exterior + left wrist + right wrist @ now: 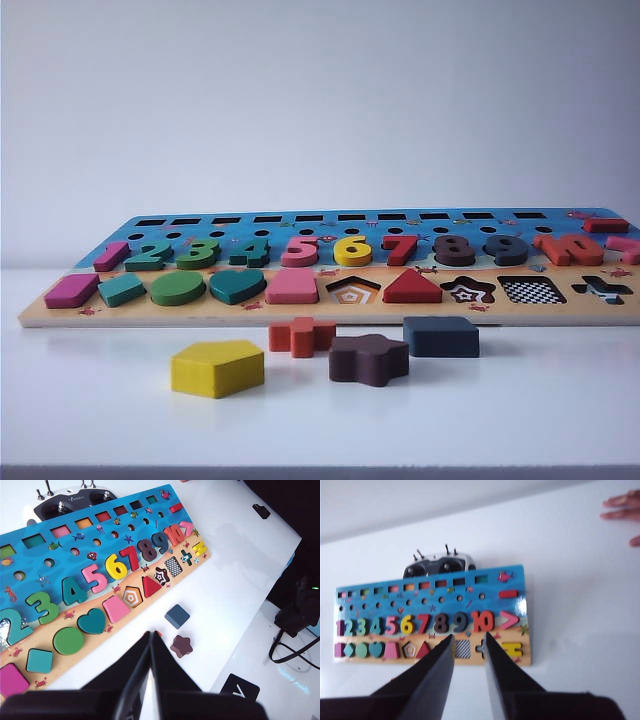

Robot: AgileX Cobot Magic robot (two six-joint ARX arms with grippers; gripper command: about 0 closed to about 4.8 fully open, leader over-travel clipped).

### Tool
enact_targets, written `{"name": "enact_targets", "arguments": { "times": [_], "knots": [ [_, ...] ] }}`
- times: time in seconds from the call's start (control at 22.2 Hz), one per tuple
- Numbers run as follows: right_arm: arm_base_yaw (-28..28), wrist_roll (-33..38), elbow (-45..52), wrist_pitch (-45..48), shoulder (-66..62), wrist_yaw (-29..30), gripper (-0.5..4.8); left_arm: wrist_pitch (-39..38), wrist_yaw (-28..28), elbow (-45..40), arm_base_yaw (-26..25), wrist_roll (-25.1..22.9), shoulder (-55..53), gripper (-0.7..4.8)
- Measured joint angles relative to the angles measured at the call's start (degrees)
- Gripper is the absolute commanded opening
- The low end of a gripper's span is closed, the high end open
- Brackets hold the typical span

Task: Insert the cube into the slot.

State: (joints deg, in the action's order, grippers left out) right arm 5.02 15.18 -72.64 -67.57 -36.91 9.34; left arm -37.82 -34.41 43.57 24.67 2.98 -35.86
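In the exterior view the flat dark navy-blue square wooden cube lies on the white desk just in front of the wooden puzzle board, right of centre, apart from the dark brown star-shaped block near its left. The square checkerboard-floored slot sits open in the board's near row, a little right of and beyond the cube. A yellow pentagon block and an orange cross piece lie further left. Neither hand shows here

The left wrist view has the left hand above the desk's near side, fingers pressed together with nothing between them; the cube lies just beyond its tips, the slot farther off

The right wrist view shows the right hand high over the near edge of the board, jaws parted and empty, the slot framed between them

The cube looks light, rigid and smooth-painted, likely a bit slippery; I would pinch two opposite flat sides, keeping it level so it drops squarely into the cut-out
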Motion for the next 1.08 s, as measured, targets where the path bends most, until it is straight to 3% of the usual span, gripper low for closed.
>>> {"name": "enact_targets", "arguments": {
  "times": [0.23, 0.32, 0.54, 0.63, 0.81, 0.95, 1.08],
  "knots": [
    [1.9, -0.3, -6.2, -12.5, -11.8, 6.6, 1.16, 0.0, 0.0, 0.0, 0.0, 0.0, 0.0, 0.10],
    [5.7, 1.4, -6.1, -12.8, -15.3, 11.4, 1.13, 0.0, 0.0, 0.0, 0.0, 0.0, 0.1, 0.10],
    [17.3, 5.1, -6.1, -12.8, -22.8, 11.6, 1.13, 0.0, 0.0, 0.0, 0.0, 0.0, 0.1, 0.10],
    [21.3, 6.3, -6.1, -12.8, -26.2, 9.4, 1.46, 0.0, 0.0, 0.0, 0.0, 0.0, 0.1, 0.10],
    [26.6, 9.5, -6.1, -9.6, -32.0, 5.5, 3.55, 0.0, 0.0, 0.0, 0.0, 0.0, 0.1, 0.10],
    [28.3, 13.5, -6.1, -4.4, -35.7, 4.0, 3.69, 0.0, 0.0, 0.0, 0.0, 0.0, 0.1, 0.10],
    [29.4, 15.8, -6.1, -5.7, -39.3, 3.4, 3.66, 0.0, 0.0, 0.0, 0.0, 0.0, 0.1, 0.10]
  ]
}}
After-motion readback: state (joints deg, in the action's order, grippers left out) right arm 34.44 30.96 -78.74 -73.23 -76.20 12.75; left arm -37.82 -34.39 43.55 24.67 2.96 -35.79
